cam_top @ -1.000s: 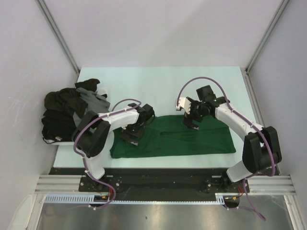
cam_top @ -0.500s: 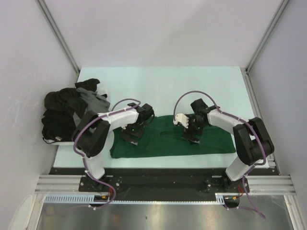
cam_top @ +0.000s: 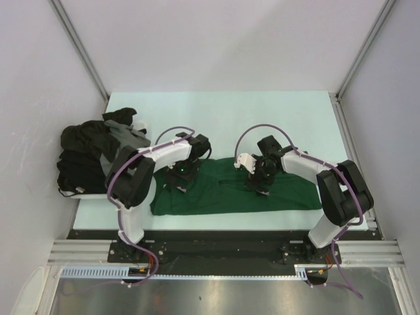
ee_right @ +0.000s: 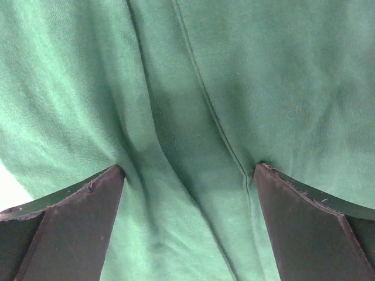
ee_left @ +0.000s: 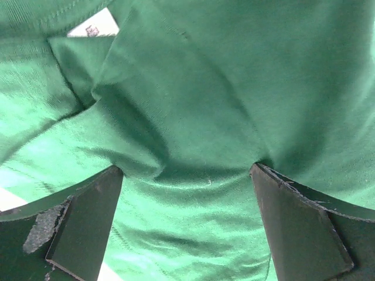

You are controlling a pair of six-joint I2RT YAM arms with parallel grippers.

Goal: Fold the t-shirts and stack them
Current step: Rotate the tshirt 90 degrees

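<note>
A dark green t-shirt (cam_top: 289,191) lies folded into a long band across the near part of the table. My left gripper (cam_top: 181,182) stands open on its left part, fingertips pressed into the green cloth (ee_left: 193,105), with the white neck label (ee_left: 94,26) just ahead. My right gripper (cam_top: 258,183) stands open on the shirt's middle, its fingertips down on the cloth (ee_right: 281,76) either side of a seam (ee_right: 205,99). Nothing is pinched in either. The other t-shirts, black (cam_top: 82,157) and dark grey (cam_top: 128,136), lie heaped at the table's left edge.
The pale table (cam_top: 223,118) is walled by white panels left, right and behind. The metal rail (cam_top: 216,252) with the arm bases runs along the near edge. The heap of shirts overhangs the left edge.
My right gripper has come down from the shirt's far edge onto its middle. My left gripper has shifted slightly toward the far side. Both stayed open.
</note>
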